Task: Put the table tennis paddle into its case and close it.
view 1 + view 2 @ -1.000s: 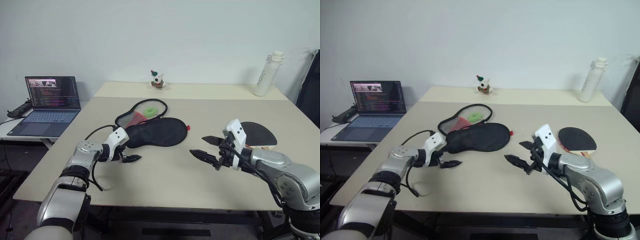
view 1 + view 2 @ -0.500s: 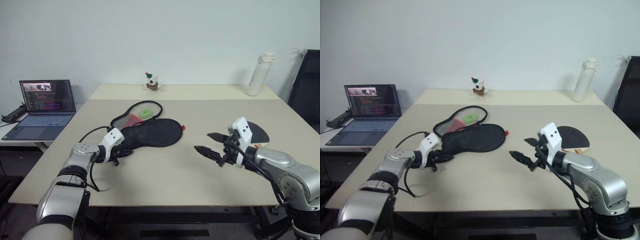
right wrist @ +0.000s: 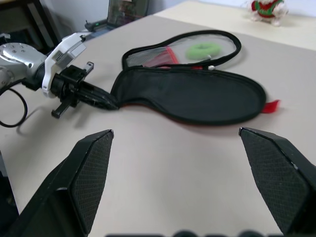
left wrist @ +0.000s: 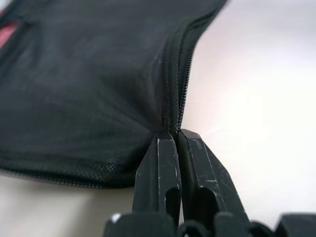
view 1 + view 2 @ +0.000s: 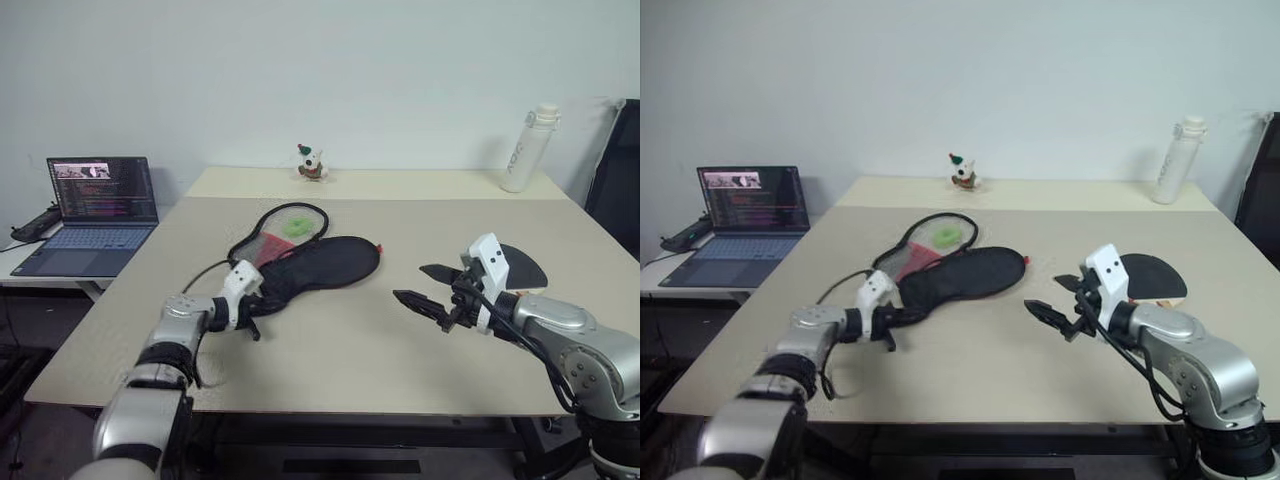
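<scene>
We've got the left gripper [image 4: 177, 136] pinched tight on the narrow end of the case [image 5: 320, 265], whose long axis runs away from it toward the table's middle. Our right gripper [image 5: 428, 285] hangs with jaws spread wide and empty. The table tennis paddle [image 5: 527, 270] lies just behind it on the right, so that's the nearer arm for the pickup.

My right gripper [image 5: 428, 286] hides the table tennis paddle [image 5: 525, 268] handle; the laptop [image 5: 88, 212] screen is unreadable.
</scene>
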Robot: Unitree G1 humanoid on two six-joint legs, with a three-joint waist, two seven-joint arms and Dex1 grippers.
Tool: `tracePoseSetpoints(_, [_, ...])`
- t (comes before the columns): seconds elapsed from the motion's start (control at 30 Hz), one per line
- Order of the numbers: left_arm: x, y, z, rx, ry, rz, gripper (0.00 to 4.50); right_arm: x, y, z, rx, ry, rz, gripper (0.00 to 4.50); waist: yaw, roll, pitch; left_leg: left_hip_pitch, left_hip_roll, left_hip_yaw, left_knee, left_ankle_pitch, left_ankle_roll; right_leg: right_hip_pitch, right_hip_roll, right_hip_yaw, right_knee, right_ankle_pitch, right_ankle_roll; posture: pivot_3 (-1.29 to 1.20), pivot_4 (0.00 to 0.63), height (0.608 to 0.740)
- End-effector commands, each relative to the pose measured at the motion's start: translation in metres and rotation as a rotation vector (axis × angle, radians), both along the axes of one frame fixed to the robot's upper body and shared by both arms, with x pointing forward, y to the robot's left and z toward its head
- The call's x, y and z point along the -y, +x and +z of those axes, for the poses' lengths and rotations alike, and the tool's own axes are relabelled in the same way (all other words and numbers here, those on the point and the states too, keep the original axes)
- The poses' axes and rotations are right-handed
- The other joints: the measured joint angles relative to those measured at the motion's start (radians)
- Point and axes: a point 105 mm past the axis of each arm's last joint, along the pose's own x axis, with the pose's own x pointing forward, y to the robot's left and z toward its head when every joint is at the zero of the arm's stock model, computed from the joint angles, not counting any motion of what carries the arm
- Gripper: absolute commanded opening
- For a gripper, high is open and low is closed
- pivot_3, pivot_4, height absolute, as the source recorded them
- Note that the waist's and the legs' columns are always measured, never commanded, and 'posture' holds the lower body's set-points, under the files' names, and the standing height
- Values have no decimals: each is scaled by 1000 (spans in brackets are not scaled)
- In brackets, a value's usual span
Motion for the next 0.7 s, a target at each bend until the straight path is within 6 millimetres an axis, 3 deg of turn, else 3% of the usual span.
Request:
tracePoseSetpoints(0.03, [45,-16,7,-19,-82,-136,58,9,-2,9,47,-4,-15,4500,3,0,0,0,0,0,0,0,0,0,0,0,0,2,-2,0,150,740])
tracePoseSetpoints(0.2, [91,-37,15,-51,-165,-178,58,15,-4,6,30,-20,-16,4500,6,0,0,0,0,-1,0,0,0,0,0,0,0,1,-1,0,150,740])
tracePoseSetpoints(0.4, [120,-44,15,-51,-168,-168,58,17,-5,5,27,-26,-24,4500,7,0,0,1,1,0,0,0,0,0,3,0,1,-1,2,0,150,740])
tracePoseSetpoints(0.5, [123,-45,18,-50,-180,-166,763,18,-6,2,19,-26,-29,4500,7,0,0,1,1,0,0,0,0,0,4,0,1,-1,1,0,150,740])
tracePoseSetpoints(0.6, [123,-48,27,-23,-193,-176,1801,18,-6,-1,6,-20,-34,4500,7,0,0,1,1,0,0,0,0,0,4,0,0,-1,1,0,150,740])
tracePoseSetpoints(0.7, [115,-64,45,-29,-261,-256,2903,18,-4,-5,-20,-6,-54,4500,7,0,0,1,1,0,0,0,0,0,4,1,-1,-1,1,0,150,740])
